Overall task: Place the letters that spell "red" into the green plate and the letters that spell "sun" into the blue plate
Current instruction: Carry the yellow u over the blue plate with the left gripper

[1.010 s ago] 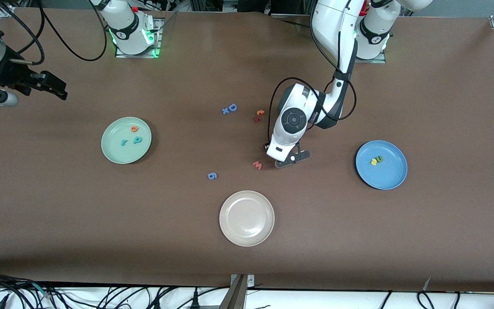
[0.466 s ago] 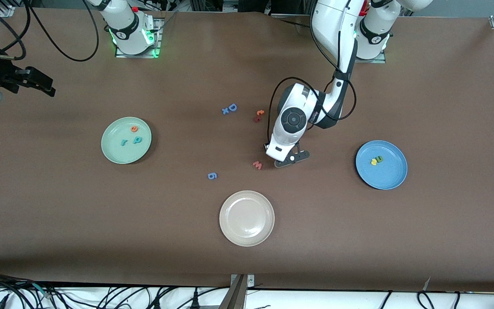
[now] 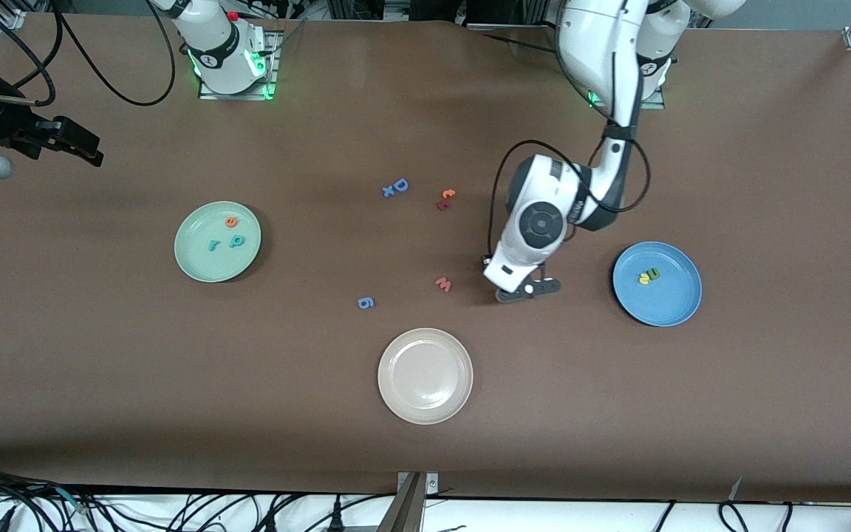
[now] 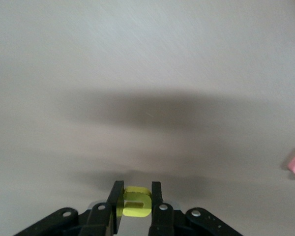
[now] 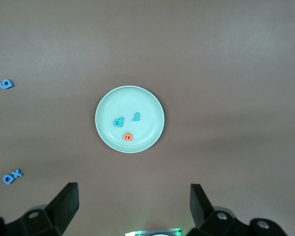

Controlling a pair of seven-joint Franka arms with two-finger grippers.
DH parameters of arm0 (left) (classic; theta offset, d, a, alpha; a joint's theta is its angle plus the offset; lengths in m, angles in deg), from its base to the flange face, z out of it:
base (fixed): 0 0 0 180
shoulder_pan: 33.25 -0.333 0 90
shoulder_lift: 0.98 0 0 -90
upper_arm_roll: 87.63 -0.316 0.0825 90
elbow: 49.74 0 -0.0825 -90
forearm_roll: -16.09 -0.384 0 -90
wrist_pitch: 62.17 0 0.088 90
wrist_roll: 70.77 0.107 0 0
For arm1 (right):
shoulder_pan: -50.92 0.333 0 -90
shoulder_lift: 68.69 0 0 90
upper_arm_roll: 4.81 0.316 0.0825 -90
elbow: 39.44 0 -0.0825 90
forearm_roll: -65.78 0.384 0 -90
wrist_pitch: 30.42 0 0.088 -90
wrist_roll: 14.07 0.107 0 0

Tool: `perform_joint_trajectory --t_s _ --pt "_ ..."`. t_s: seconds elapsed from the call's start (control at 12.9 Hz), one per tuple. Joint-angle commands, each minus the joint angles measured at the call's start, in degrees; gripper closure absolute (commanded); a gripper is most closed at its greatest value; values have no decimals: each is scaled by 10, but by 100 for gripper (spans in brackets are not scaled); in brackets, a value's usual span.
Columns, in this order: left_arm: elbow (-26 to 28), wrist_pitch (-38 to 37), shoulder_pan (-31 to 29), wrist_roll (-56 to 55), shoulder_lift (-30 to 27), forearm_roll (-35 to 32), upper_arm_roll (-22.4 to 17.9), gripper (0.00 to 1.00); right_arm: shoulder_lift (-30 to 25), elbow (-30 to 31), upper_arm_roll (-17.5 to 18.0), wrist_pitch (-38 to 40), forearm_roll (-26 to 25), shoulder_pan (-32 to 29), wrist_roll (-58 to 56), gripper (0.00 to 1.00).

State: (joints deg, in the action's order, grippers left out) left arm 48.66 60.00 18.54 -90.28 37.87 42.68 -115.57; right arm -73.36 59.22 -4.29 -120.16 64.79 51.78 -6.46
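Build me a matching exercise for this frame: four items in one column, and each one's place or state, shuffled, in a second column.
Items:
1. tiny orange foam letter "e"
2. tiny yellow foam letter "s"
3. tiny red foam letter "w"
4. right hand

Places or states:
A. lying on the bare brown table
B. pinched in the shut left hand
C. open, holding nothing
D. lying in the round pale mint-green plate

Pairs: 1-D, 2-B, 3-A, 4-C

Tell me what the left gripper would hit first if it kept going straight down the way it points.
Likely the bare table: the left gripper, shut on the yellow letter, points down between the red w and the blue plate.
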Motion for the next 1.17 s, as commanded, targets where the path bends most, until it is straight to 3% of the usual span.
perform_joint_trajectory --t_s 0.0,0.47,0.7,1.09 --pt "11 -33 -27 143 -38 -7 -27 99 21 -20 4 4 -2 -10 1 0" --pt "32 -42 -73 441 -40 -13 -101 97 20 -22 5 11 -3 -9 3 0" --pt "36 -36 -122 573 -32 -14 -104 93 19 -21 4 19 -2 -10 3 0" --pt "51 -17 -157 634 7 -11 -102 86 19 -22 4 20 -3 -9 6 0"
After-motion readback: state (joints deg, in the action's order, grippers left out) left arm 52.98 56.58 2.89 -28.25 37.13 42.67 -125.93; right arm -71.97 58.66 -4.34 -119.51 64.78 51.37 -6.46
